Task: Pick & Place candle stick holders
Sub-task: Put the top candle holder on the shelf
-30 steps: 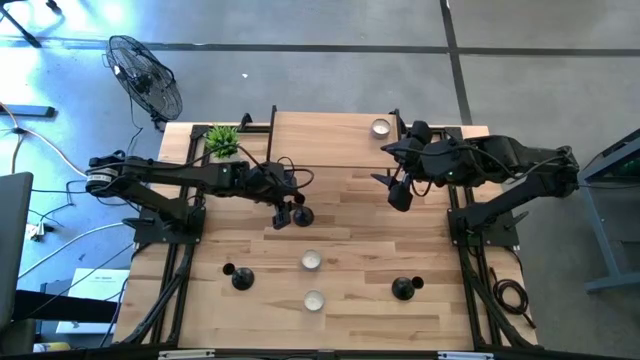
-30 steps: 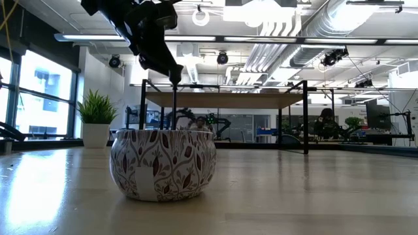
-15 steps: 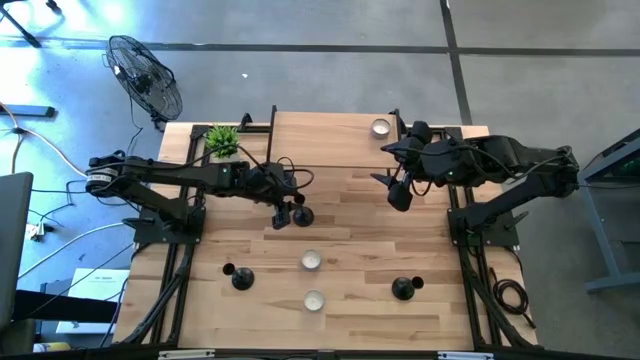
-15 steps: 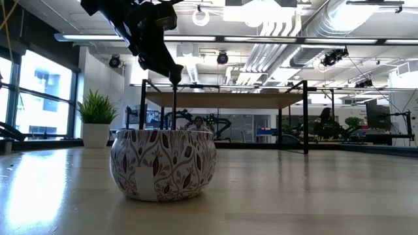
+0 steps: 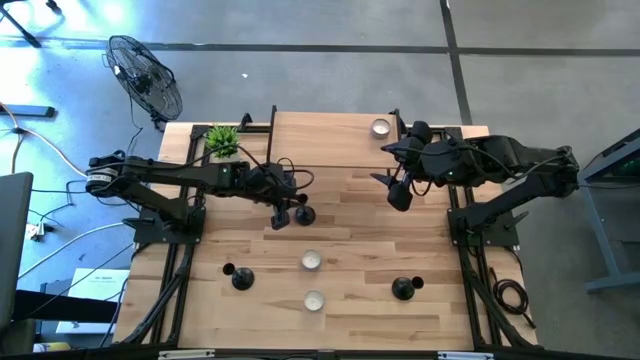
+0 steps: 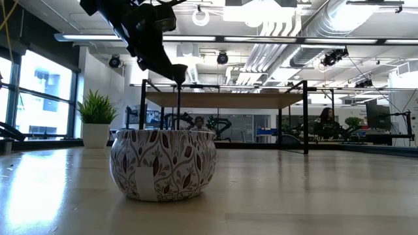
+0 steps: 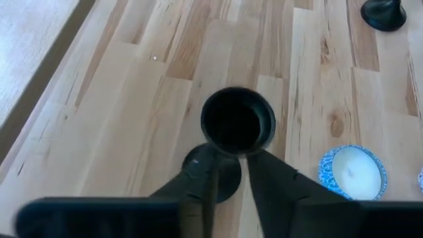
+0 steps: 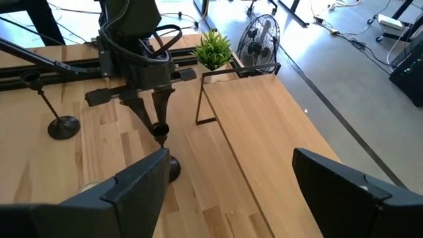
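Since the prior frame the left gripper [image 5: 282, 212] has pinched in on the candle holder [image 5: 303, 214] near table centre; base spot looks the same in the high view, right arm hasn't budged. Holder stands upright, long axis vertical, stem rising from its round base; left wrist view looks straight down into the cup top [image 7: 238, 123], w/ both dark fingers [image 7: 268, 173] closed on the stem just under the cup. Low view: claw tips [image 6: 177, 70] clamp the stem top above the patterned bowl [image 6: 163, 163]. Left arm reaches in from the table's left edge, stretched nearly level, wrist tipped down over the holder. Right gripper [image 5: 398, 193] hovers right of that holder, well apart from it, fingers spread wide, nothing in them; right wrist view shows the left claw on the holder [image 8: 160, 131]. Count: 3 black holders, the gripped one, one toward the near-left [image 5: 240, 278], one toward the near-right [image 5: 403, 289]. 3 tealights: two between the near pair [image 5: 311, 261] [image 5: 314, 300], one at the far edge [image 5: 380, 127]. Also a small plant [image 5: 222, 141] by the left arm.
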### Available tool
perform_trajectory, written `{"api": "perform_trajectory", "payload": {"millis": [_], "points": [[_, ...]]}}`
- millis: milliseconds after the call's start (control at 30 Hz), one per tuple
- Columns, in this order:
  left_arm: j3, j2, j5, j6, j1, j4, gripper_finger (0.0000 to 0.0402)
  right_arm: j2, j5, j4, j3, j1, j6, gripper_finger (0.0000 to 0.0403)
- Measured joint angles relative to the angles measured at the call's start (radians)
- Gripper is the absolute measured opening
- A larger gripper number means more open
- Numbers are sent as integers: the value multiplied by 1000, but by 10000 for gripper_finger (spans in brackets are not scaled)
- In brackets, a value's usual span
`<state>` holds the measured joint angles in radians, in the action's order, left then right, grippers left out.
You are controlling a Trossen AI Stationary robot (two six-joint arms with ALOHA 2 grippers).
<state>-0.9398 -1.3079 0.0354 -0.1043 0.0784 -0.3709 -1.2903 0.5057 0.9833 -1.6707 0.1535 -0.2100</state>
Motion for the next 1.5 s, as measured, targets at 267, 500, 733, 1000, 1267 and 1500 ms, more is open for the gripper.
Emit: {"api": "perform_trajectory", "payload": {"millis": [267, 500, 733, 1000, 1267, 1500], "points": [[0, 0, 1, 22, 0, 1, 11, 0, 0, 0, 0, 0, 0, 312], [0, 0, 1, 22, 0, 1, 2, 0, 0, 5, 0, 0, 1, 312], [0, 0, 1, 22, 0, 1, 1, 0, 0, 4, 0, 0, 1, 312], [0, 0, 2, 21, 0, 1, 0, 0, 0, 4, 0, 0, 2, 312], [0, 0, 2, 21, 0, 1, 0, 0, 0, 4, 0, 0, 8, 312], [0, 0, -12, -19, 0, 5, 0, 0, 0, 7, 0, 0, 4, 312]]}}
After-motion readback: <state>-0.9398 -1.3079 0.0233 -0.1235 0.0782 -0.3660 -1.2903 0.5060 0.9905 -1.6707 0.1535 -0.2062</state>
